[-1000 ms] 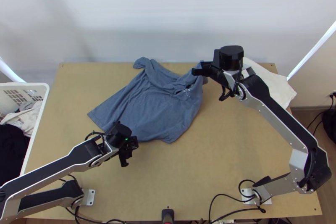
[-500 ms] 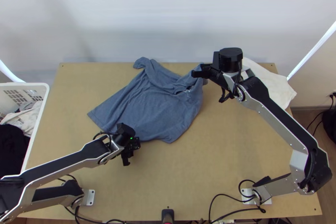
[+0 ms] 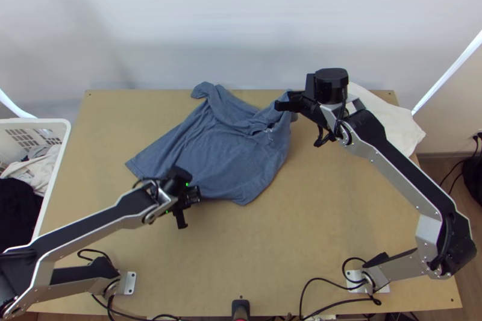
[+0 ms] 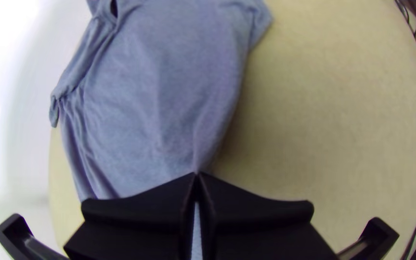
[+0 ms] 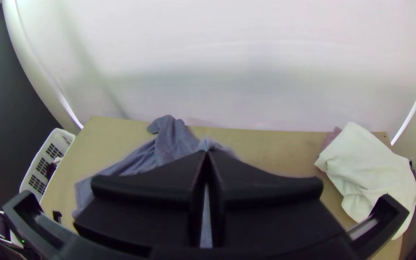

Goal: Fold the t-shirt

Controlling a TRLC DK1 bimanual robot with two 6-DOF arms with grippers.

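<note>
Straightening the blue shirt for a first fold, judging by the bunching. Pinching its edge near 7 o'clock with the left hand, closed on the cloth; gripping a raised part near 2 o'clock with the right hand, closed likewise. Best to lift both together, draw gently apart until just taut, then lower flat before letting go. Worth keeping both pinches firm and going slowly, to avoid losing the small bite at 7 o'clock or dragging everything askew. Then smooth out the rucks before setting any crease.

Lying on the counter, a little towards 11 o'clock from its middle: broad and fairly smooth through the centre, bunched and rolled from 12 round to 2 o'clock. Poking out at 12 o'clock, a crumpled end, perhaps a sleeve; at 9 o'clock, a flat corner; at 5 o'clock, a blunter one. Near the right hand, a dark gap with a small pale patch, possibly the neck. Still far from a neat fold.
</note>
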